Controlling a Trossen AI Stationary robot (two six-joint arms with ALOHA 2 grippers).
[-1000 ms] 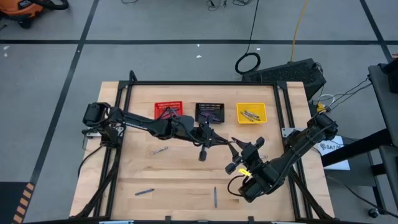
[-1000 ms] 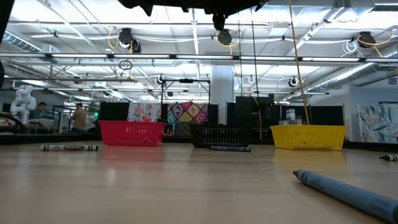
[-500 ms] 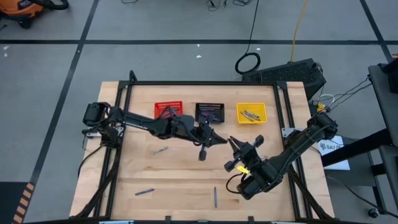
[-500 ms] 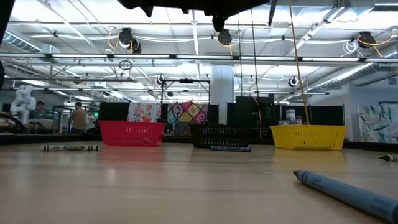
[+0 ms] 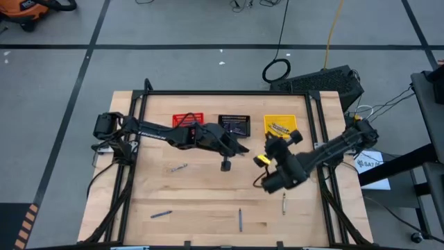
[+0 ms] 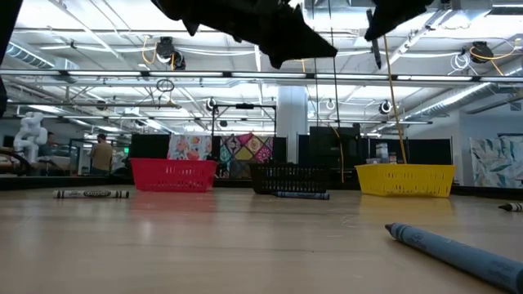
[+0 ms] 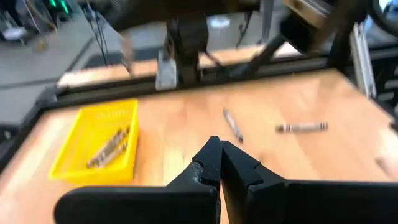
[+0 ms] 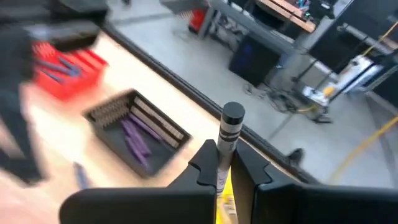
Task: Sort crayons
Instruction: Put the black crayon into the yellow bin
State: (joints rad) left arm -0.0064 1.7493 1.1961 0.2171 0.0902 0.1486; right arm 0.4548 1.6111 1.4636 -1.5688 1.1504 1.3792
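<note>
My right gripper [image 5: 281, 144] is above the table at the near side of the yellow basket [image 5: 280, 126] and is shut on a grey crayon [image 8: 227, 140]. My left gripper [image 7: 219, 152] is shut and empty, in front of the black basket [image 5: 234, 123], which holds purple crayons [image 8: 137, 134]. The red basket [image 8: 65, 65] holds blue crayons. The yellow basket also shows in the left wrist view [image 7: 99, 140], with grey crayons in it. Loose crayons lie flat on the table: three grey ones and three blue ones. My right gripper pinches the grey crayon's wrapped shaft [image 8: 222, 163] between its two fingers. The crayon lies along the fingers, and its dark end [image 8: 232, 114] sticks out past the fingertips. It is lifted clear of the table.
The three baskets stand in a row along the table's far side. In the low view a blue crayon [image 6: 458, 249] lies close at the near right, a grey one [image 6: 90, 193] at the far left, and a blue one [image 6: 302, 194] in front of the black basket.
My right gripper has gone toward the table's far edge and the yellow basket, carrying the grey crayon clear of the table. My left gripper has shifted a little toward the far edge, staying shut.
</note>
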